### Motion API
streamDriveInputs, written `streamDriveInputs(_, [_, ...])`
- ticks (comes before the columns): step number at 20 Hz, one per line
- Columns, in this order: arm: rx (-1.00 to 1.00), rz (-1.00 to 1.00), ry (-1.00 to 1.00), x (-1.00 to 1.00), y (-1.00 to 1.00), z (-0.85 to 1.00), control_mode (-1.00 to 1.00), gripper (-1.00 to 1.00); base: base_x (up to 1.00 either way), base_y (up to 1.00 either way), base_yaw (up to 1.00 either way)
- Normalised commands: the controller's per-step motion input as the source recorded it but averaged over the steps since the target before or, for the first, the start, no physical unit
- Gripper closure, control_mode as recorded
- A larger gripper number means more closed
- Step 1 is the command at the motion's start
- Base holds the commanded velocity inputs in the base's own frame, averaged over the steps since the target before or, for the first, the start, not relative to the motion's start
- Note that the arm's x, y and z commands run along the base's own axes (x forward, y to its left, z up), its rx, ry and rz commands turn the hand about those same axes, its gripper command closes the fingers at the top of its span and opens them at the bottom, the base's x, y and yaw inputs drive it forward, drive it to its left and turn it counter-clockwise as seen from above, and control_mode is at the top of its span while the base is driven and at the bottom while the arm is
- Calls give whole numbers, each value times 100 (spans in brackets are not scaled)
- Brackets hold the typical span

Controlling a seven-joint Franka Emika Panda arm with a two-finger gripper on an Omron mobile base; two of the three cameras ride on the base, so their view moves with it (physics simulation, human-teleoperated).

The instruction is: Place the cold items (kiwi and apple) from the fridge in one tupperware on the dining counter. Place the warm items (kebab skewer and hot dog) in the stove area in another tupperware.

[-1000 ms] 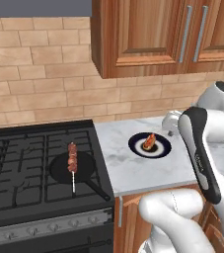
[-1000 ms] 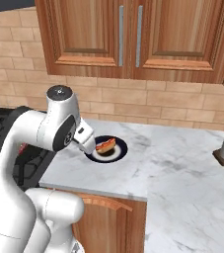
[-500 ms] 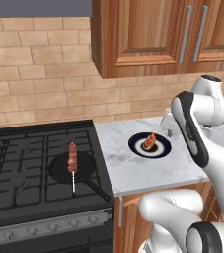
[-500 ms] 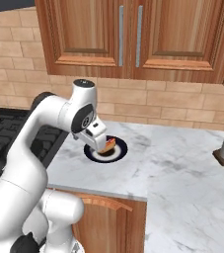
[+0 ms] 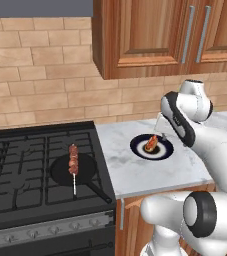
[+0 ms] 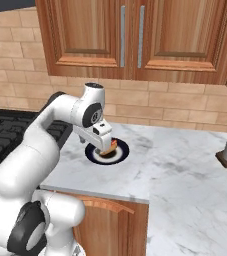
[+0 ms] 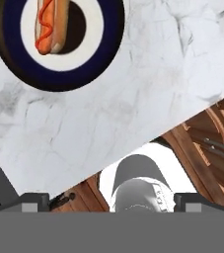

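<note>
One hot dog (image 5: 152, 142) lies on a dark-rimmed plate (image 5: 163, 152) on the marble tabletop (image 5: 135, 172), at 11 o'clock in the hand view. Above the plate hangs the tool (image 6: 103, 145), fingers spread wide and empty. At 9 o'clock from the plate, the kebab (image 5: 73, 158) rests in a pan (image 5: 85, 176) on the stove (image 5: 15, 165).

Both base views look forward and down from behind the arm — left and right — sharing the marble tabletop (image 5: 135, 172) and plate (image 5: 162, 151). The hand view looks steeply down, close above that plate (image 7: 111, 49).
</note>
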Motion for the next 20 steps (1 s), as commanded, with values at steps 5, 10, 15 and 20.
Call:
streamDriveInputs(5, [0,0,1,43,0,-38,-100,-100,0,0,0])
streamDriveInputs(10, [0,0,0,38,0,-34,-100,-100,0,0,0])
streamDriveInputs(15, [0,0,0,38,0,-28,-100,-100,0,0,0])
streamDriveInputs(20, [0,0,1,38,0,-27,-100,-100,0,0,0])
